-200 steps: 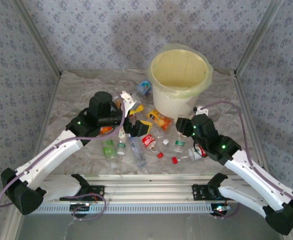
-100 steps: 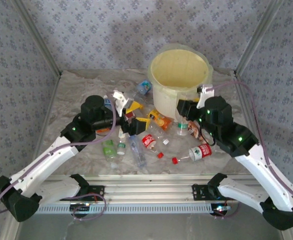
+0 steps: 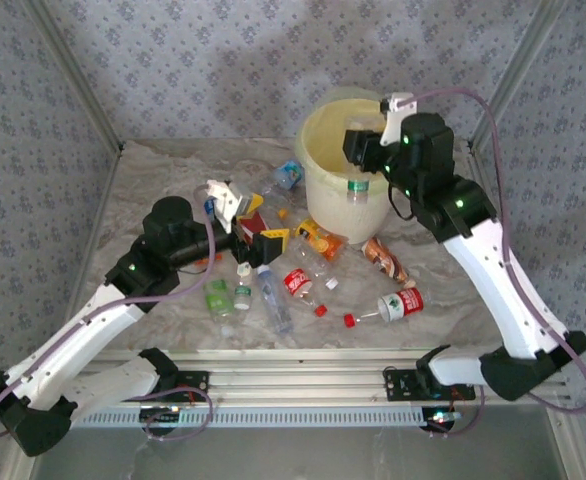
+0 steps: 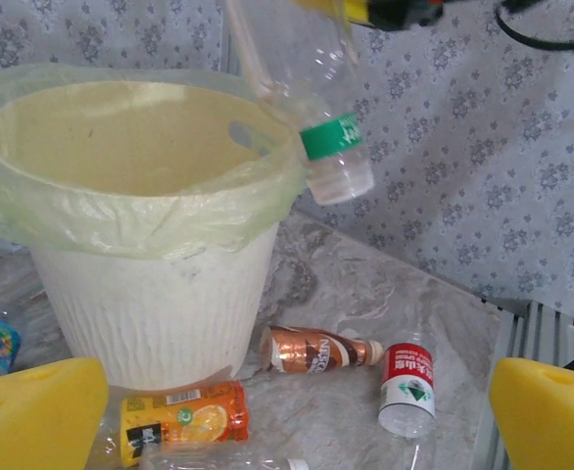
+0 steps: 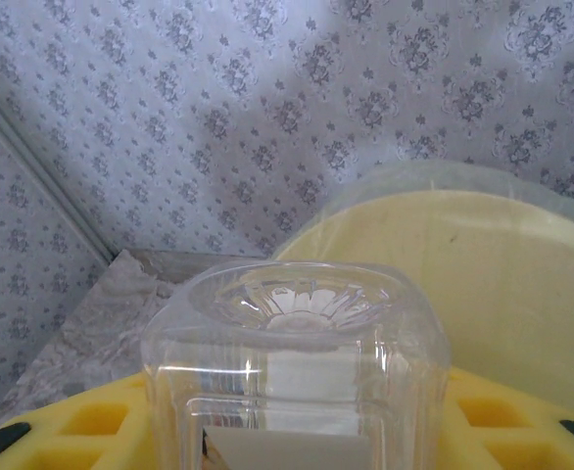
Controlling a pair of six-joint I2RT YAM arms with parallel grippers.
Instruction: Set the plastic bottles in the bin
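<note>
- One clear bottle with a green label [image 4: 307,98] is off the table [image 3: 153,190], clenched at its base end in the right claw [image 3: 362,165]. The yellow pads [image 5: 502,441] press on both its flanks.
- Long axis: near upright, leaning a little. The base is up in the claw and the neck end points down.
- Position: it hangs at the 6 o'clock edge of the bin [image 3: 345,215], with the neck about level with the bag-lined rim. Whether it sits inside the rim line cannot be settled from these views.
- Governing relation: the bin's mouth lies toward 12 o'clock from the bottle, just below the claw. Judgement: a short carry toward 12 o'clock, then a release, should drop it neck first.
- Risk: let go here, the neck may strike the rim and the bottle may fall outside.
- Left claw [image 3: 261,222]: spread wide and empty, over the loose bottles [image 3: 273,300] at the bin's 8 o'clock. The right arm alone is placed for this drop.
- Remaining: ten or so bottles lie on the table, mostly flat.
</note>
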